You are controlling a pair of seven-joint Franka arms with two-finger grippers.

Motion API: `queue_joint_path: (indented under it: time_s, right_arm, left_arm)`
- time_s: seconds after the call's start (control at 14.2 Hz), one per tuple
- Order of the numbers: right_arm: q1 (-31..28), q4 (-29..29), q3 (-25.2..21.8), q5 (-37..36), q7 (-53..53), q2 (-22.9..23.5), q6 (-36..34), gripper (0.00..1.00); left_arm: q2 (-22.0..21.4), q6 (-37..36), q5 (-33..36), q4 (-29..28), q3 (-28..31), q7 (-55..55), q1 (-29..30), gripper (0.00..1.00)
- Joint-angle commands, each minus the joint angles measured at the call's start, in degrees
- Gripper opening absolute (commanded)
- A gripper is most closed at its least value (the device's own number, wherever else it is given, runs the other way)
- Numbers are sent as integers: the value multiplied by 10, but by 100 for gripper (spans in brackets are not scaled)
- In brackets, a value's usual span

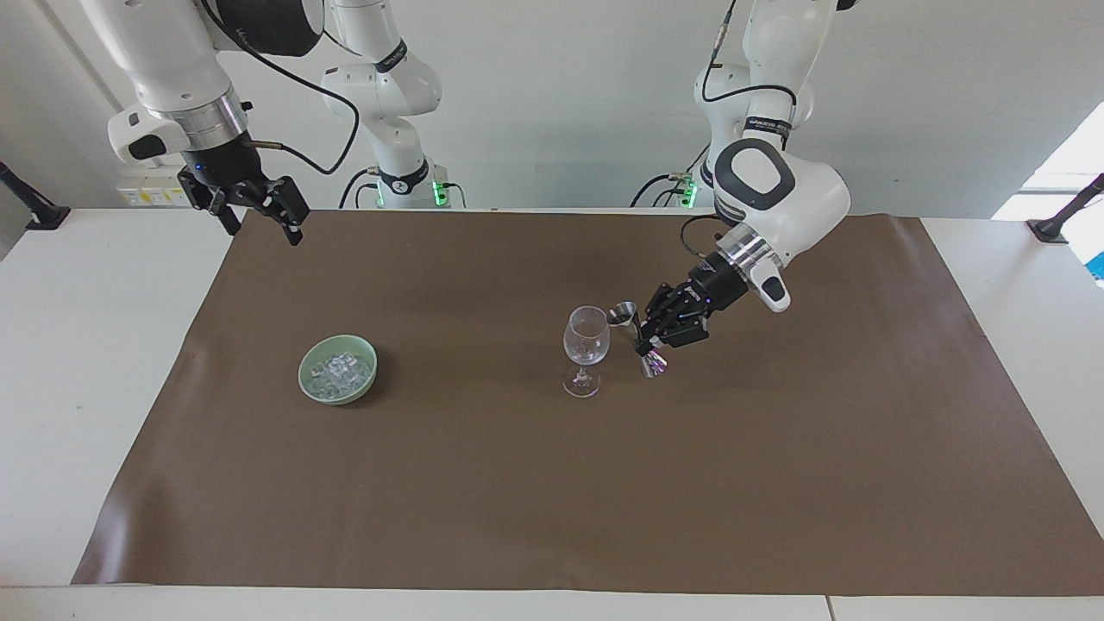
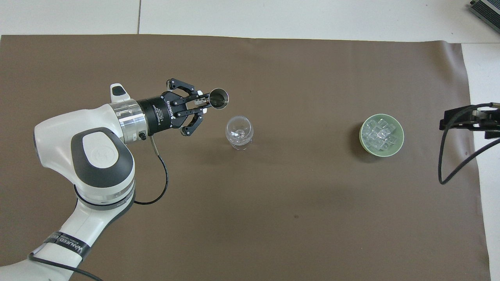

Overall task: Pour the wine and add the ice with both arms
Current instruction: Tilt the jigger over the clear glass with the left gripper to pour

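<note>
- Left gripper [image 1: 649,343]: fingers clamped on a metal measuring cup [image 1: 623,313], held tilted toward the glass in the air just beside the wine glass [image 1: 586,349], toward the left arm's end of the table.
- Wine glass: upright on the brown mat [image 1: 552,483], near its middle.
- Ice [image 1: 340,371]: heaped in a green bowl [image 1: 309,379] on the mat, toward the right arm's end, well apart from the glass.
- Right gripper [image 1: 259,211]: fingers apart, holding nothing; waits raised over the mat's corner at its own end.
</note>
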Motion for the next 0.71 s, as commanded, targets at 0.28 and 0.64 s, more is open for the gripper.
queue_joint_path:
  time_s: [0.28, 0.64]
  right_arm:
    - [-13, -13, 9, 11, -10, -14, -6, 100]
    - [-13, -13, 9, 11, -10, -14, -5, 100]
  left_arm:
    - [-9, 95, 5, -16, 5, 63, -44, 0]
    - [-4, 173, 5, -16, 5, 98, -72, 0]
